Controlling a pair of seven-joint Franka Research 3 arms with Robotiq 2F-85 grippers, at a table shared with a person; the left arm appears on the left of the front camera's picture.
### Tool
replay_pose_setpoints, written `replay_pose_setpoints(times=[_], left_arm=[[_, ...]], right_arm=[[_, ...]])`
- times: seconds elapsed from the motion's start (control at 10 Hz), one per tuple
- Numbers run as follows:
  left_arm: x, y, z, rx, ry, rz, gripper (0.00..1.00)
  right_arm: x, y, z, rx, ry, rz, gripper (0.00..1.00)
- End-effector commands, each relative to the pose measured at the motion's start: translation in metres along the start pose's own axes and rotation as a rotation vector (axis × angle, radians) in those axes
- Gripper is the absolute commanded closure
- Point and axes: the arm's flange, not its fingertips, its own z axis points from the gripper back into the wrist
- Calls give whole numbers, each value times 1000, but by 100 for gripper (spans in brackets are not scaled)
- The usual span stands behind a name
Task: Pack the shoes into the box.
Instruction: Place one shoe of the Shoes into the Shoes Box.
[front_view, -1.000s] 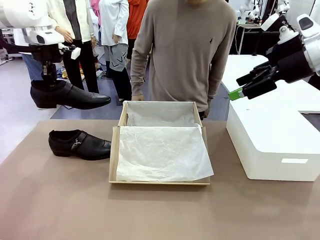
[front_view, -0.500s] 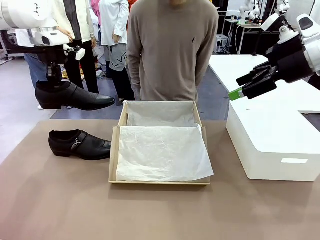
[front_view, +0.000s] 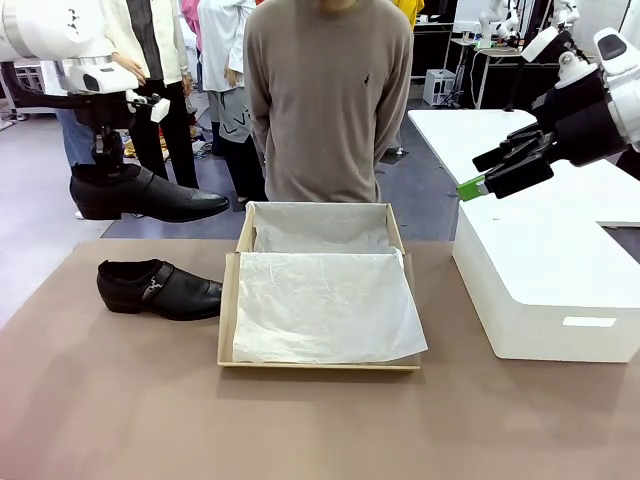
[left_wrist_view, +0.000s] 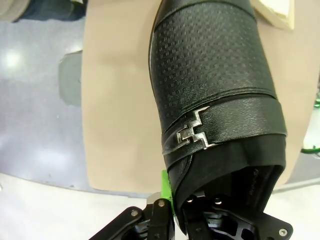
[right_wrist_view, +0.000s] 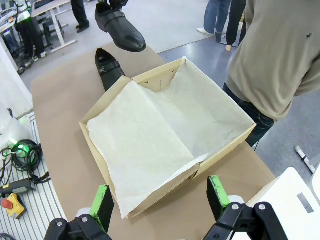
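Lifted shoe (front_view: 150, 195) in a closed grip, second shoe (front_view: 160, 288) on the table (front_view: 120, 400).
The left gripper (left_wrist_view: 175, 200) is clamped on the heel rim of the glossy black leather, which has a grained vamp, strap, metal buckle and pointed toe, and holds it in the air left of the box (front_view: 228, 310). The second shoe lies just beside that shallow tan cardboard, lined with crinkled white tissue (front_view: 320, 300). The right gripper (right_wrist_view: 160, 197) hangs spread wide and empty.
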Motion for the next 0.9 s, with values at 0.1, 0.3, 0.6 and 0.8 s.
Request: replay_pose_setpoints(times=[0.1,0.3,0.6,0.8], left_arm=[[37,-12,19,-9,1,18,100],[70,-17,29,-36,-15,17,100],[125,-25,33,-40,-48,14,100],[159,-29,28,-52,-60,-6,100]], right_arm=[[0,-2,0,10,-12,10,0],[0,-2,0,10,-12,10,0],[0,-2,0,10,-12,10,0],[0,-2,0,10,-12,10,0]])
